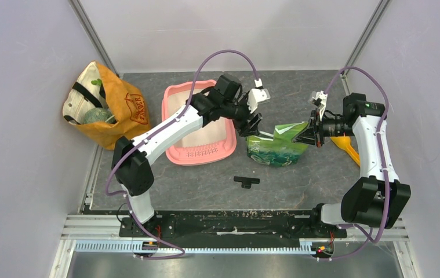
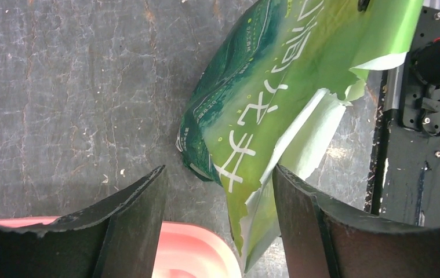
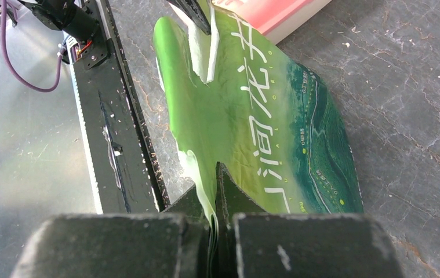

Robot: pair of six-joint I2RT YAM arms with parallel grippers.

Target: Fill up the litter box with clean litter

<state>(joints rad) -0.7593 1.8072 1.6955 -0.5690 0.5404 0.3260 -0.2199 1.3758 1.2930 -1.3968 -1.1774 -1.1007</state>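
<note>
- Toward 10 o'clock from the middle of the counter (image 1: pixel 298 185) lies the litter box (image 1: pixel 197 154), partly under the left arm (image 1: pixel 165 133).
- At its 3 o'clock, just beside it, slumps the green foil bag (image 1: pixel 272 152).
- Over the bag, the left end effector (image 2: pixel 217 179) is spread apart, with the torn edge between its fingers.
- At the bag's top edge, the right end effector (image 3: pixel 216 185) is clamped on the foil.
- At the bag's 3 o'clock lies the orange scoop (image 1: pixel 348 147).
</note>
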